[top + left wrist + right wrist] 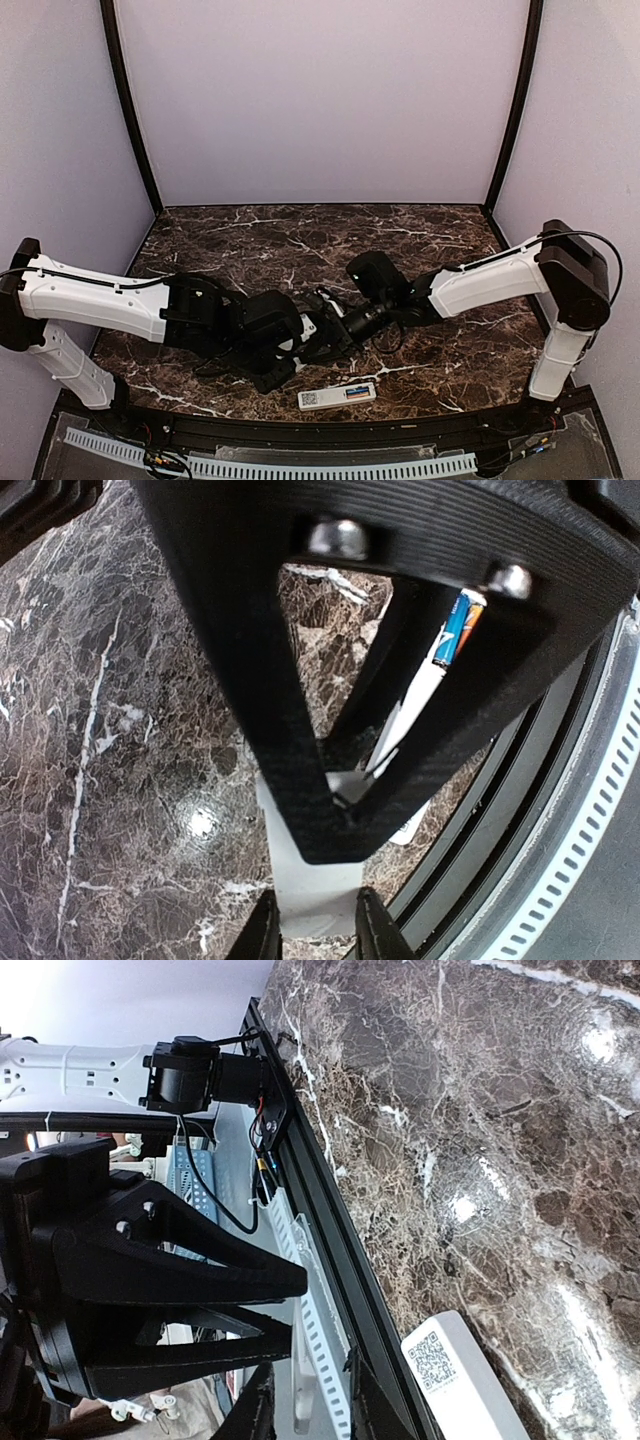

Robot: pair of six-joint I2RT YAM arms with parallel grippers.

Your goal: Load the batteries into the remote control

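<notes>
Polished dark marble table [300, 240] carries the remote control [337, 396] back-up by its near edge, and we see the blue and orange batteries [455, 630] lying side by side in its recess. Our left gripper [318, 908] is pinched on a thin flat white piece [310, 865], probably the battery cover, while our right gripper [310, 1392] is closing on the same piece to take it over. We judge the remote light, stiff and apt to skate on this glossy stone, so we would take it across its long edges near mid-length, clear of the recess.
</notes>
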